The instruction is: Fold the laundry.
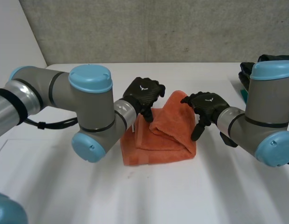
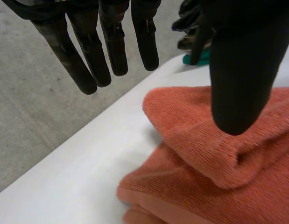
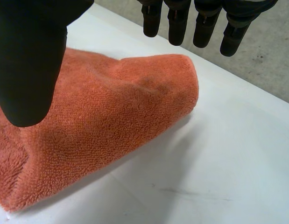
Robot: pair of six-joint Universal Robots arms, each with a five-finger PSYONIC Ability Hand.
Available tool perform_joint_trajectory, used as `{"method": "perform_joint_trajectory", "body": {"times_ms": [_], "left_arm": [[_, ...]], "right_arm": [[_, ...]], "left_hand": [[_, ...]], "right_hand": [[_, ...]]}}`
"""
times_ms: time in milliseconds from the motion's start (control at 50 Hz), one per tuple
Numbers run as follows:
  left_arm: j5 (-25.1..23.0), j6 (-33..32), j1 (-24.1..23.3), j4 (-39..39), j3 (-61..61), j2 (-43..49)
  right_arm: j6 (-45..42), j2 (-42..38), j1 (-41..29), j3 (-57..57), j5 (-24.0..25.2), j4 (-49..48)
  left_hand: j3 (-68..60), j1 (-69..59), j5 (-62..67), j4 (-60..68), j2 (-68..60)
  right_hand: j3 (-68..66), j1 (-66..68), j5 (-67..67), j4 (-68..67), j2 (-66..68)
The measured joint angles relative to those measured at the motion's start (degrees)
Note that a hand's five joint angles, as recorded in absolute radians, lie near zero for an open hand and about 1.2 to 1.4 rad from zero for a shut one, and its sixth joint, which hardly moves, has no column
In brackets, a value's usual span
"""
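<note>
White table (image 1: 149,196), folded orange towel (image 1: 163,140) lying rumpled at its middle, left hand (image 1: 143,93) over towel's far left part, fingers straight, released, right hand (image 1: 207,105) at towel's right edge, fingers straight, likewise released, dark garments (image 1: 246,70) far right.

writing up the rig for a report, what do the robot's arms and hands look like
The left arm and right arm are thick grey tubes with narrow black bands and round light-blue caps at the joints. The left hand and right hand are matte black, each with a small white V-shaped mark on its back. Their fingers are slim with rounded tips, the thumbs broader.
</note>
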State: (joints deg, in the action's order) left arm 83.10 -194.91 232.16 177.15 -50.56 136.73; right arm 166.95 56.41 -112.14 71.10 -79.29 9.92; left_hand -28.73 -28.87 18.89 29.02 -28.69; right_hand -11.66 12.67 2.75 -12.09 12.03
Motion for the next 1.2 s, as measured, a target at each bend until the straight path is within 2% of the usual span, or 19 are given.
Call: {"method": "perform_joint_trajectory", "body": {"times_ms": [80,260,380,540,680,760,820,940,1020,1060,1080,1120,1140,1200], "left_arm": [[0.0,1.5,-0.1,-2.0,4.2,2.3],[-3.4,2.8,-0.3,-11.5,13.8,8.5],[-4.2,2.5,-0.5,-16.4,16.3,10.6],[-1.7,1.3,-0.6,-16.4,17.1,12.2],[1.2,-0.7,-1.2,-15.2,20.8,14.8],[1.8,-1.4,-1.9,-15.3,22.7,15.7],[1.9,-1.8,-2.4,-15.5,23.7,16.2],[1.7,-2.5,-3.0,-17.0,25.0,16.9],[2.0,-3.1,-3.2,-18.4,25.9,17.4],[2.4,-3.8,-3.3,-19.1,26.5,17.9],[2.8,-4.2,-3.3,-19.4,27.0,18.1],[3.7,-5.1,-3.4,-19.8,27.6,18.6],[4.4,-5.7,-3.5,-19.9,28.0,18.8],[8.0,-7.9,-3.9,-20.4,29.0,19.5]], "right_arm": [[0.9,0.4,0.5,0.2,0.1,0.2],[0.4,0.3,1.4,0.4,0.3,0.2],[0.2,0.2,2.0,0.4,0.3,0.2],[0.1,0.0,2.6,0.3,0.5,0.2],[-0.5,-0.2,2.6,0.4,0.6,0.2],[-1.0,-0.2,2.7,0.4,0.6,0.2],[-1.2,-0.2,2.7,0.4,0.6,0.3],[-1.3,0.1,2.7,0.4,0.6,0.7],[-1.3,0.2,2.7,0.4,0.6,0.9],[-1.2,0.2,2.7,0.4,0.6,0.9],[-1.2,0.2,2.7,0.4,0.6,0.9],[-1.2,0.3,2.7,0.4,0.6,0.9],[-1.2,0.3,2.6,0.4,0.6,0.9],[-1.4,0.3,2.4,0.3,0.6,1.0]], "left_hand": [[-0.5,-0.2,0.5,0.6,-0.5],[1.1,0.4,-2.0,-1.7,1.2],[1.1,0.4,-2.1,-1.8,1.2],[0.4,-0.1,-0.9,-1.1,0.5],[-13.1,-13.9,12.7,12.8,-13.1],[-17.3,-17.6,16.9,17.1,-17.5],[-17.0,-17.0,16.7,16.8,-17.1],[-8.3,-7.7,7.9,7.6,-8.2],[-8.3,-8.1,7.9,7.7,-8.3],[-11.1,-11.4,10.8,10.7,-11.1],[-20.2,-21.6,19.9,20.0,-20.4],[-27.8,-28.6,27.5,27.6,-28.8],[-35.8,-33.9,35.0,35.5,-36.2],[-38.9,-34.2,37.9,39.1,-39.4]], "right_hand": [[0.0,0.0,0.0,0.0,0.0],[0.0,0.0,0.0,0.0,0.0],[0.0,0.0,0.0,0.0,0.0],[0.0,0.0,0.0,0.0,0.0],[0.0,0.0,0.0,0.0,0.0],[0.0,0.0,0.0,0.0,0.0],[0.0,0.0,0.0,0.0,0.0],[0.0,0.0,0.0,0.0,0.0],[0.0,0.0,0.0,0.0,0.0],[0.0,0.0,0.0,0.0,0.0],[0.0,0.0,0.0,0.0,0.0],[0.0,0.0,0.0,0.0,0.0],[0.0,0.0,0.0,0.0,0.0],[0.0,0.0,0.0,0.0,0.0]]}}
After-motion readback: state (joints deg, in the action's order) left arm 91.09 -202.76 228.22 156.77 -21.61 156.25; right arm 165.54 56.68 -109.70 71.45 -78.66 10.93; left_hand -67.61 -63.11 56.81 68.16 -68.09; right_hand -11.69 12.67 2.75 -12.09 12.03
